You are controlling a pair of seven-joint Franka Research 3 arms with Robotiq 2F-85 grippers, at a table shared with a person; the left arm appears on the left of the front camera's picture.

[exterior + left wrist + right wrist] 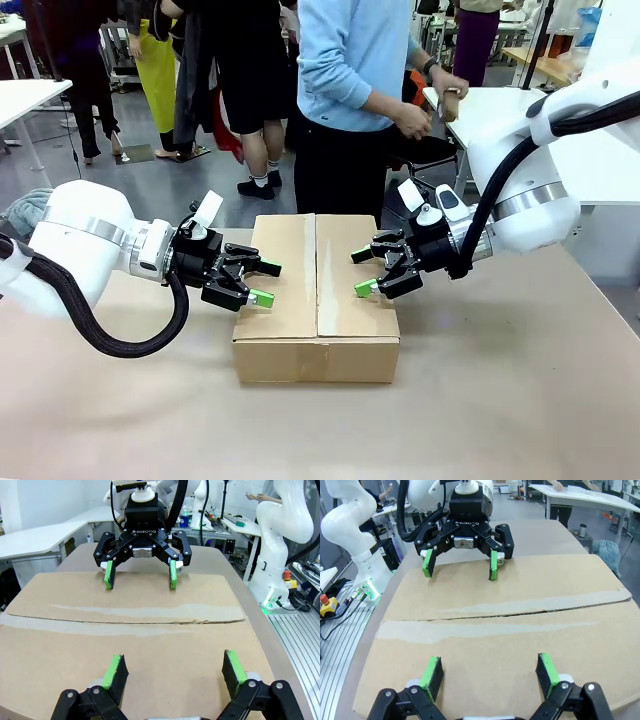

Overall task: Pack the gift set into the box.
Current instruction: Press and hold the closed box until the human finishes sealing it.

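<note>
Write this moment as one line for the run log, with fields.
box: flaps closed, on table | left gripper: open, over box's left edge | right gripper: open, over box's right edge | person's hands: off box

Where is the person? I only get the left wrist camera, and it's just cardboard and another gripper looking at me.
Observer: In the front view the person stands at the far side of the table, behind the box, turned sideways toward another table.
Operator: What does the box look like from the side?
Observer: Its front wall is plain brown, low and wide, with nothing printed on it.
Operator: Where is my arm's gripper?
Observer: The left gripper is over the box's left edge and the right gripper over its right edge. Both have their jaws open and point at each other across the closed flaps.
</note>
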